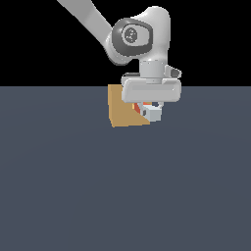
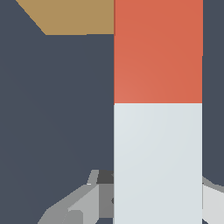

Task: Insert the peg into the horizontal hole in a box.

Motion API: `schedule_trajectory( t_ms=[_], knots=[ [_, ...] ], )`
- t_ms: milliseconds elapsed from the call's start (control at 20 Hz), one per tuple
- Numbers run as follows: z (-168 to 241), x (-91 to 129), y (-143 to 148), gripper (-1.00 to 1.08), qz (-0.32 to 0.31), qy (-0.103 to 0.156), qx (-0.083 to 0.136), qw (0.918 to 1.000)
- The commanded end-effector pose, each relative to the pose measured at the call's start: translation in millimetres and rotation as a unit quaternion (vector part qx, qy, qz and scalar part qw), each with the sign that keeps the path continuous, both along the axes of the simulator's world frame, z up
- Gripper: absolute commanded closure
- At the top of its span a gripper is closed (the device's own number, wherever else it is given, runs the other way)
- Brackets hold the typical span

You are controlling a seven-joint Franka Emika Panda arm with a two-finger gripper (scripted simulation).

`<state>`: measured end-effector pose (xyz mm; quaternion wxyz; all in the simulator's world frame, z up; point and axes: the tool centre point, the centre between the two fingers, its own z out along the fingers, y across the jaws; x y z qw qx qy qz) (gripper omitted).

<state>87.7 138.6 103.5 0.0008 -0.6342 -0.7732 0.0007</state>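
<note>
in the exterior view the gripper (image 1: 150, 109) hangs at the far edge of the dark floor (image 1: 122, 186). it is closed on the peg (image 1: 152, 113). the peg's white end pokes out, and its red end sits against the tan box (image 1: 122, 110).

in the wrist view the peg (image 2: 157, 109) fills the picture between the fingers (image 2: 83, 203). its red half points toward the box (image 2: 70, 17). i cannot see the hole.

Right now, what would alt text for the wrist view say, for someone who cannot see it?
A long square peg, red-orange at the far half and white at the near half, fills the picture, held by the end effector over a dark grey floor. A corner of the tan box shows beyond it.
</note>
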Motion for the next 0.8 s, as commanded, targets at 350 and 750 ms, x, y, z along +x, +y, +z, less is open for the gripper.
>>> schedule_trajectory(
  t_ms=[350, 750],
  knots=[
    [3.5, -0.1, 8.2, 1.08, 0.009, -0.001, 0.0, 1.0],
    [3.4, -0.4, 8.0, 1.08, 0.01, 0.0, 0.0, 0.9999]
  ],
)
